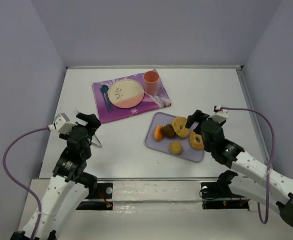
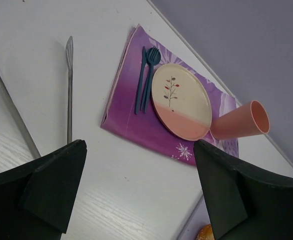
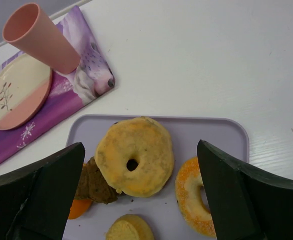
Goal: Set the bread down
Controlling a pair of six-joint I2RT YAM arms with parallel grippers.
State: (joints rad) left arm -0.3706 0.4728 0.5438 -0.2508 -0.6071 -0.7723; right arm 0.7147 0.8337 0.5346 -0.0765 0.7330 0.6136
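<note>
Firstly, top external: the bread [image 1: 175, 147] is lying on the lavender tray [image 1: 200, 156], on the base side of the right gripper [image 1: 195, 119]. It is near that gripper but not between its fingers. The left gripper [image 1: 89, 121] is hovering well apart from it.
Left wrist: the fingers [image 2: 51, 190] are standing wide apart and gripping nothing. Ahead of them the plate [image 2: 181, 101] is sitting bare on the purple placemat [image 2: 128, 122].
Right wrist: the fingers [image 3: 246, 200] are gaping wide and holding nothing. The larger ring pastry [image 3: 133, 156] is lying in the gap between their tips. The bread is sitting behind it, toward the wrist, partly cut off by the frame edge.
Progress: nothing is being carried and the bread is resting untouched among the other pastries, so the task is judged barely begun.
Remaining: grasping, carrying and setting down are all outstanding. The bare plate is looking the likely destination, though that is a judgement.
</note>
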